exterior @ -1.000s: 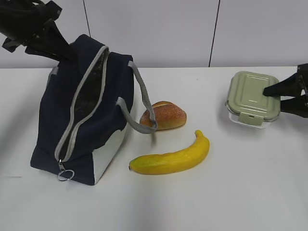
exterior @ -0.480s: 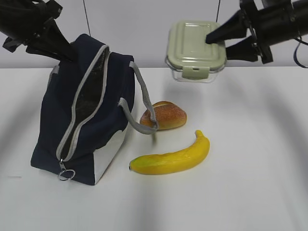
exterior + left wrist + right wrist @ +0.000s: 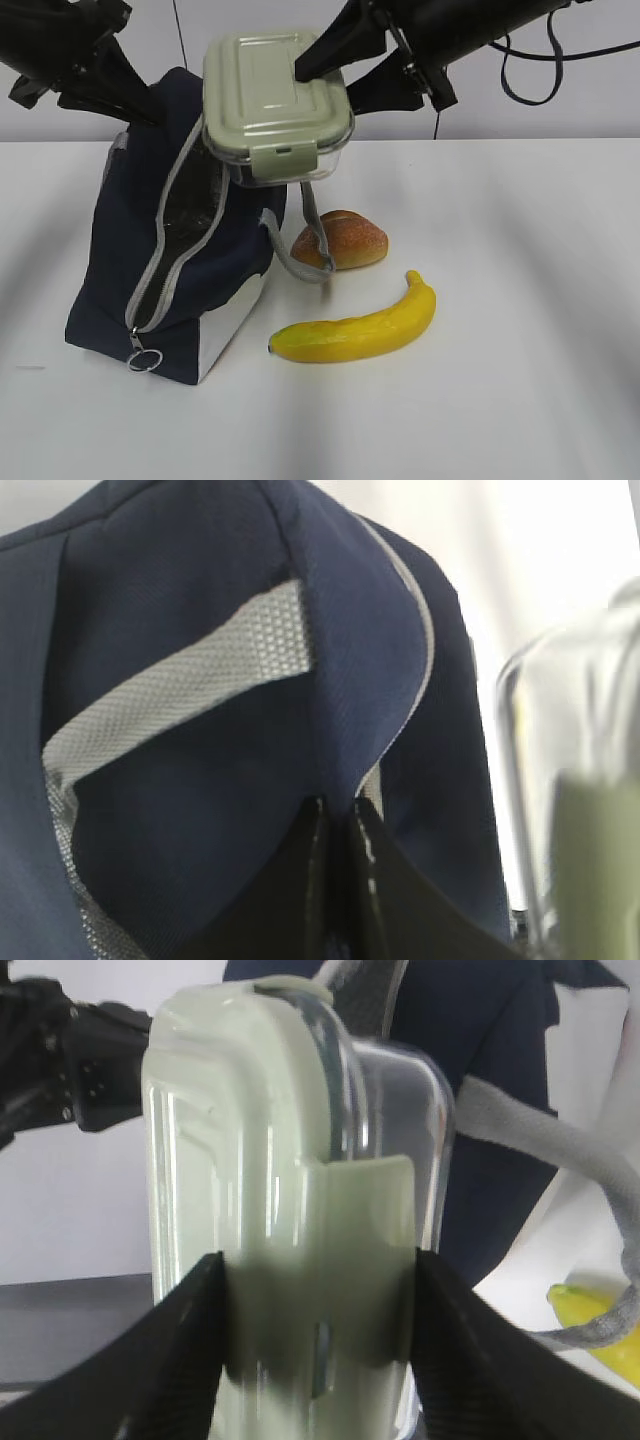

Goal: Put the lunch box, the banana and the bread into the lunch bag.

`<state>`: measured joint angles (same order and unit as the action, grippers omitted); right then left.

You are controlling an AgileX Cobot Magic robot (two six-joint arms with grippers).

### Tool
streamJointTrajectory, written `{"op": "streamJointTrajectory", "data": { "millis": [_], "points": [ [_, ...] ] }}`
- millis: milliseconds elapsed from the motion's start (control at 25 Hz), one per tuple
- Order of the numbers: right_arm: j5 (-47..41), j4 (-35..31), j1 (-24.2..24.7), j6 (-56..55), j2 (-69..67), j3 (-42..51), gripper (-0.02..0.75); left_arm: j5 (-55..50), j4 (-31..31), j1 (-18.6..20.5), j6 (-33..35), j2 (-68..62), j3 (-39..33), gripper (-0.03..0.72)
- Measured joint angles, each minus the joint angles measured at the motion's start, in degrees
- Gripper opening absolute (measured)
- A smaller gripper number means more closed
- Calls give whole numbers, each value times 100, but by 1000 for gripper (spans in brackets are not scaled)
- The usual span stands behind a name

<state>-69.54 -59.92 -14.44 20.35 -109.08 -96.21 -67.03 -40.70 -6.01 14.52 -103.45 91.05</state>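
Above white table (image 3: 520,400), right jaws grip lunch box (image 3: 272,105); left pinch lunch bag (image 3: 175,250) rim.

I think I work in a lab or a test room, not in a home. The table (image 3: 520,400) under me is plain white and has no cloth or decoration. Behind it stands a wall of pale grey panels (image 3: 300,100) with thin dark seams between them. A black cable (image 3: 520,75) hangs loose from my right arm in front of this wall. On the table lie only a few food items and one lunch bag (image 3: 170,260), set apart like props for a trial.
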Motion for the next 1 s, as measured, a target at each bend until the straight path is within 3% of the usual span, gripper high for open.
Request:
{"op": "streamJointTrajectory", "data": {
  "millis": [240,440,760,1000],
  "points": [
    [59,650,-381,-520,-111,-3,414,0,-187,0,-13,0,0,-12],
    [716,903,-648,-691,-316,-3,413,0,-328,0,-13,0,0,-13],
    [1297,924,-793,-749,-748,-13,413,10,-625,0,-13,0,0,-13],
    [2035,903,-1195,-762,-892,-13,413,10,-752,0,-13,0,0,-13]
  ]
}}
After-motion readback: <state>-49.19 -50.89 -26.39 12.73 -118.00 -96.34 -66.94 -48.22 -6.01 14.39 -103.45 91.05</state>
